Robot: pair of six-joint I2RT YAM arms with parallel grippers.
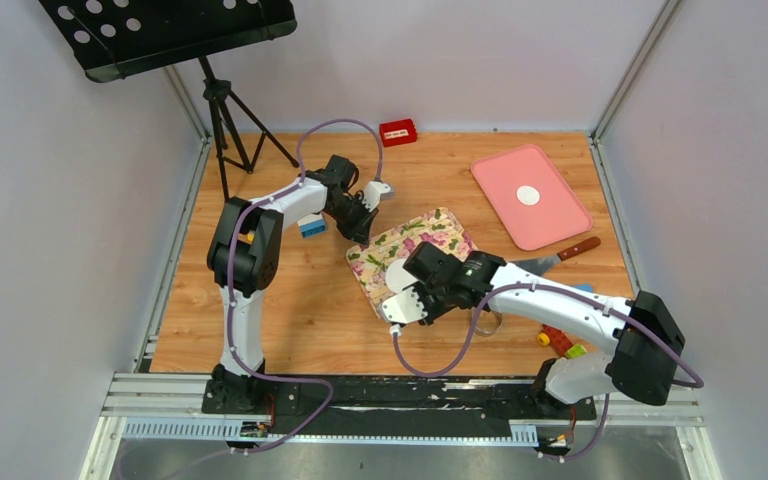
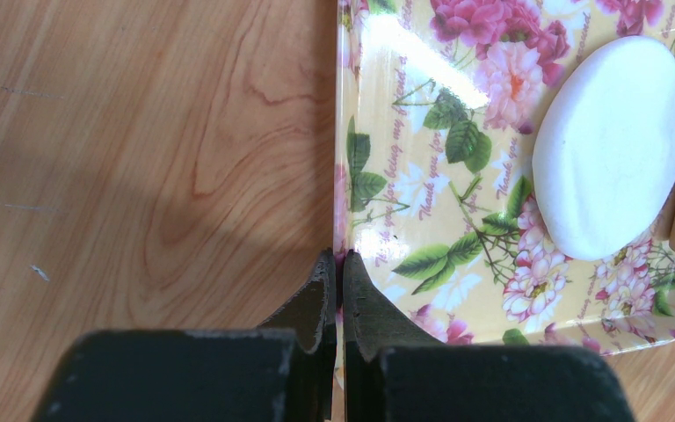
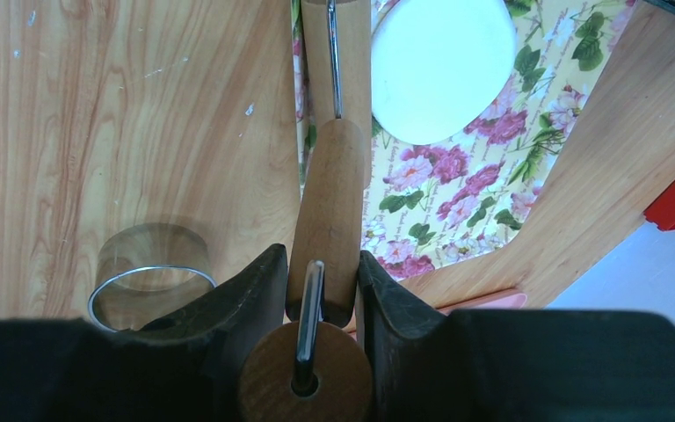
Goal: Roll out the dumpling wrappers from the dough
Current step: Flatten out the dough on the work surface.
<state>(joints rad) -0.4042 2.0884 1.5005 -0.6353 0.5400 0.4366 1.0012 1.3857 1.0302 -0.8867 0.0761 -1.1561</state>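
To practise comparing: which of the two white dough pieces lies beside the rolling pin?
The larger dough on the floral tray, next to the rolling pin; the small round wrapper lies apart on the pink tray.

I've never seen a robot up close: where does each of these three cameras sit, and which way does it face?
Top external: above and behind, looking down on the table; left arm and right arm show.
Left wrist: on the left arm, looking down at the floral tray's rim; left claw pinches it.
Right wrist: on the right arm, looking along the rolling pin in the right claw.
Shared: both wrist views show the white dough.
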